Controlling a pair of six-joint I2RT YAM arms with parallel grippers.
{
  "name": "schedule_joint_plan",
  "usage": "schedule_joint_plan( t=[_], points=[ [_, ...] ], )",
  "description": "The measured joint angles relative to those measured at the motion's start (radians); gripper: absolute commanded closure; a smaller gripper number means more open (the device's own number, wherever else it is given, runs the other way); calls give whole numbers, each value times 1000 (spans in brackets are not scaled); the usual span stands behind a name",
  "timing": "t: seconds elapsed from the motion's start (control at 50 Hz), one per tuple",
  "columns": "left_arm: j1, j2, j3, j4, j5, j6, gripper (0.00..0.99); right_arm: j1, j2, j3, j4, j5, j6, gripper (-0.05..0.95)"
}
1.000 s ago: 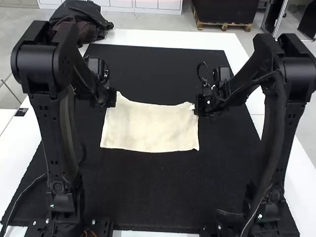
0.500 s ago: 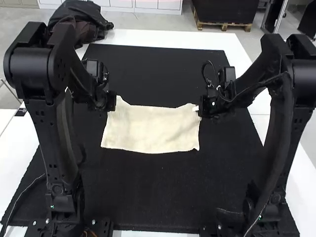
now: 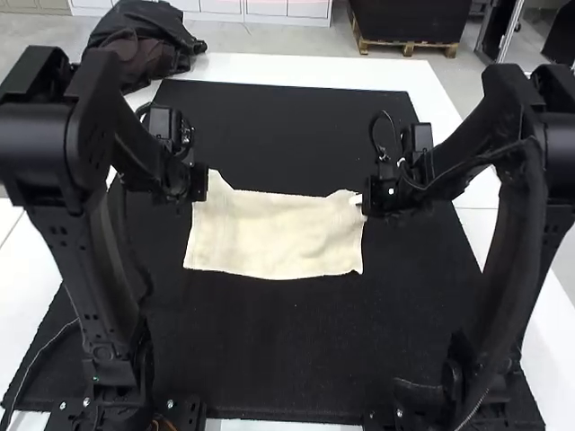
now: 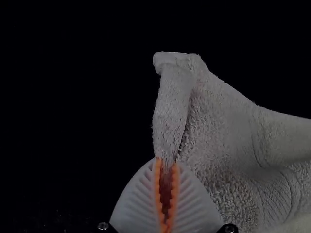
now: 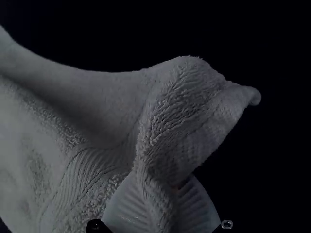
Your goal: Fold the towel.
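The cream towel (image 3: 274, 233) lies as a wide rectangle on the black mat, its far corners raised a little. At its far left corner is my left gripper (image 3: 199, 182); at the far right corner is my right gripper (image 3: 364, 199). In the left wrist view, the ribbed fingers of my left gripper (image 4: 166, 167) pinch a narrow fold of the towel (image 4: 218, 131). In the right wrist view, my right gripper (image 5: 163, 187) is shut on a bunched edge of the towel (image 5: 102, 107), which covers part of its fingers.
The black mat (image 3: 287, 350) extends around the towel, over a white table (image 3: 269, 67). A dark bundle of clothing (image 3: 148, 45) rests at the table's far left corner.
Both arms' upper links have swung outward, and my right gripper has shifted slightly to the right. The towel's far right corner has moved slightly with it; its near edge stays about where it was.
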Motion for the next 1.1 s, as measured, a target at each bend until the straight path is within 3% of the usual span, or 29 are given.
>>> schedule_joint_plan(
  t=[0.28, 0.6, 0.84, 1.1],
  points=[
    [0, -76, -29, -4, 0, -1, 975, 0, -1, -10, 57, -11, -105, 925],
    [0, -76, -34, 1, 0, -2, 975, 0, -1, -91, 371, -10, -194, 925],
    [0, -76, -34, -3, 0, -11, 975, 0, -2, -164, 547, -7, -212, 925],
    [0, -84, -53, 8, 1, -24, 975, 0, -41, -243, 568, -23, -222, 925]
  ],
)
